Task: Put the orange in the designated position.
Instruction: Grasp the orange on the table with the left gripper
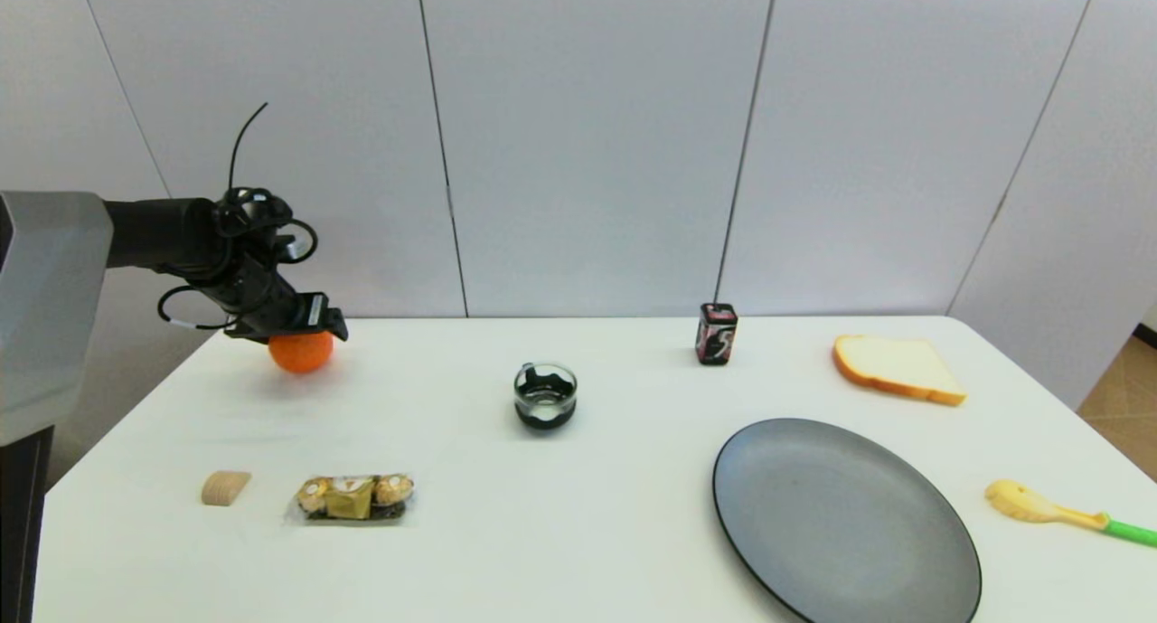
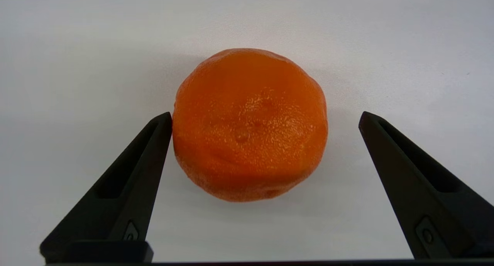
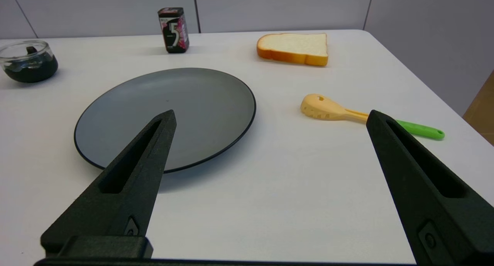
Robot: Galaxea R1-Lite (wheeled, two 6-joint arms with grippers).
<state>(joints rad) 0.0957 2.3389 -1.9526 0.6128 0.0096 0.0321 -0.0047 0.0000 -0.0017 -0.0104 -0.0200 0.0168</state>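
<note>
You can read one mark only: a large white "5" on the small dark box (image 3: pixel 173 29) standing near the worktop's far edge; its smaller print is too fine to read.

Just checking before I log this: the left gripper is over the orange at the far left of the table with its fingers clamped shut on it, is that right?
Not quite. The left gripper is at the orange at the far left of the table, but its fingers are open. The left wrist view shows one finger at the fruit's side and a clear gap to the other.
</note>
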